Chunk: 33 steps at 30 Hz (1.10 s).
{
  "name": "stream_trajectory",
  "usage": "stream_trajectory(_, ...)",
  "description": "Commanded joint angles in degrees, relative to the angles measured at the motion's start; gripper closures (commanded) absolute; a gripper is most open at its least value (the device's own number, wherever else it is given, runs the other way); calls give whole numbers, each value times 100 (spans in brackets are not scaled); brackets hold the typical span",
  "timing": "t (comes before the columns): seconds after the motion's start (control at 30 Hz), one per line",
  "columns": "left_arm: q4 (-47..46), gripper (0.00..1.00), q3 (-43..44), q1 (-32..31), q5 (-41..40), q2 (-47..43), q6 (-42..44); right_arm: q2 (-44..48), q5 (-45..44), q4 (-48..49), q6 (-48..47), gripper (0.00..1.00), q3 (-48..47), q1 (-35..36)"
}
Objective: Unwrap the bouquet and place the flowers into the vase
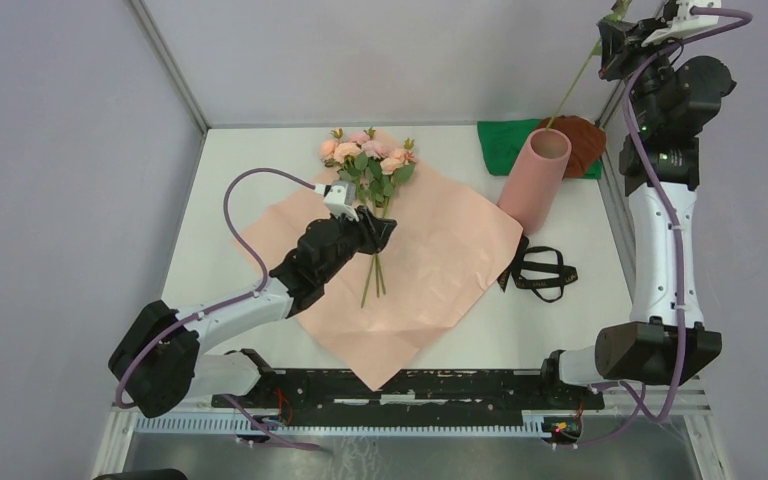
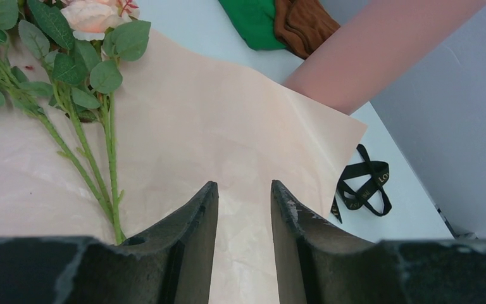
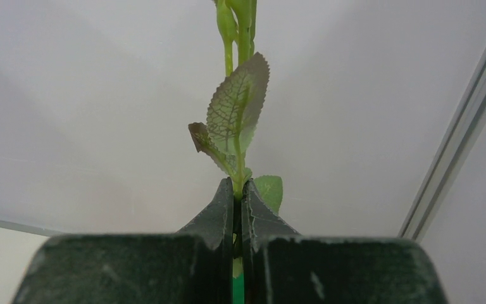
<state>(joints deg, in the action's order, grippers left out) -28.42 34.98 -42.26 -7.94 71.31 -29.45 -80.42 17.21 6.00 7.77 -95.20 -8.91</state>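
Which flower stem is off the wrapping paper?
The lone stem pinched by the right end effector, its foot at the vase; the rest lie on the paper.

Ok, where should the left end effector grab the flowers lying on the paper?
Probably take the bare lower stems, below the leaves, coming in nearly level from the side. The flowers lie flat on the wrapping paper, stems bunched side by side, so set the left end effector across them.

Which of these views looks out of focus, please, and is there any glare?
Top view: even, diffuse light, sharp throughout, faint shadows on the paper, no glare. Left wrist: flowers sharp, left claw body softer. Right wrist: stem and leaf crisp, right claw base soft.
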Motion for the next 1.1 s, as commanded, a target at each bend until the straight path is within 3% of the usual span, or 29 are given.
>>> stream_trajectory(0.0,-231,57,189,-19,-218,-34,203,73,390,492,427,100,214,-136)
stream_trajectory(0.6,-295,58,147,-19,-115,104,64,712,635,1285,392,99,3174,-146)
stream_trajectory(0.7,-311,58,159,-18,-64,167,37,648,678,1276,397,79,3214,-105)
stream_trajectory(0.73,-315,58,161,-26,-59,172,36,625,671,1265,397,67,3213,-103)
stream_trajectory(0.8,-318,58,152,-19,-78,168,44,615,657,1234,395,33,3185,-94)
stream_trajectory(0.83,-314,58,151,-15,-99,160,52,630,645,1216,395,25,3166,-94)
stream_trajectory(0.9,-247,58,180,-19,-198,185,54,697,651,1214,414,16,3124,-93)
stream_trajectory(1.07,519,58,582,-20,-924,407,-104,1042,601,1263,510,12,3266,-33)
